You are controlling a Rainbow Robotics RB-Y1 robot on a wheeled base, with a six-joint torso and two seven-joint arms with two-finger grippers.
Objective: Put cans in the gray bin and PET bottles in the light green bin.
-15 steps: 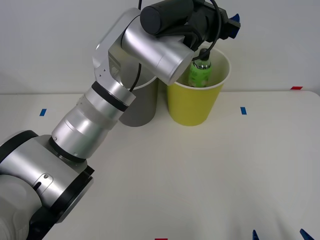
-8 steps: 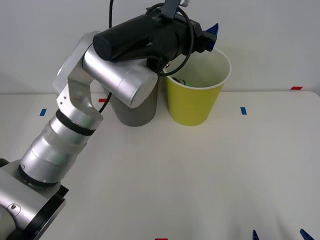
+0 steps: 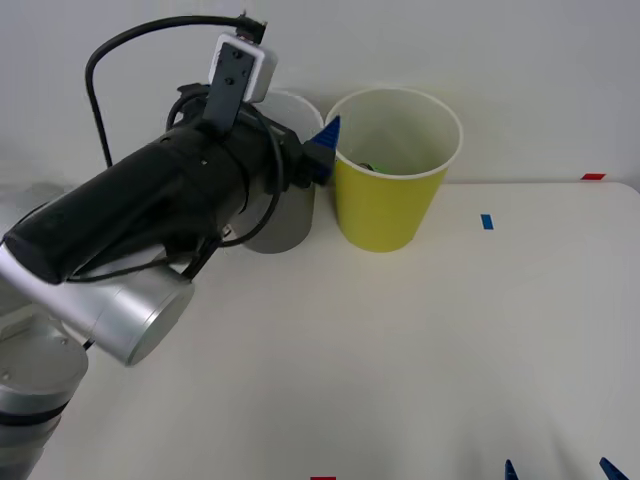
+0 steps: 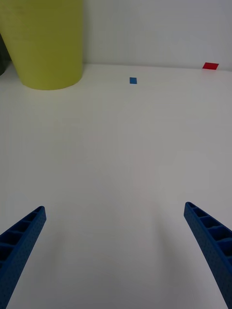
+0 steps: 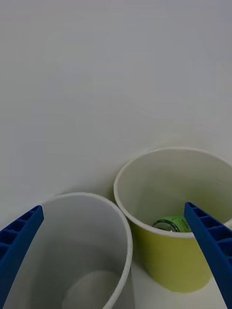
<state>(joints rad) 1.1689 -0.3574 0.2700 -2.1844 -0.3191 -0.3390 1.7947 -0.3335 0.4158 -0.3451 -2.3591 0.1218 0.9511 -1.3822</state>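
The left gripper point(image 5: 116, 260) hangs in the air above the near side of the two bins, its blue ribbed fingers point(image 5: 19, 241) spread wide apart with nothing between them; in the front view most of it is hidden behind the arm's own black wrist housing, and a single blue fingertip point(image 3: 325, 140) pokes out beside the bins. The round, tapered yellow-green plastic bin with a white rim point(image 3: 395, 205) stands on the white counter point(image 3: 400, 350), touching or just beside the round dark gray plastic bin with a white rim point(image 3: 285, 215), much of which the arm covers from the front. The small clear plastic bottle with a bright green label point(image 5: 171, 224) lies deep inside the yellow-green bin, largely cut off by the near wall, so its cap and pose are hard to make out; from the front it is a sliver of green point(image 3: 368, 165). The right gripper point(image 4: 116, 251) hovers low over bare counter well apart from the bins, its fingers point(image 4: 212, 241) held wide apart and empty. Small blue tape point(image 3: 487, 221) and red tape point(image 3: 593, 176) marks lie on the counter.
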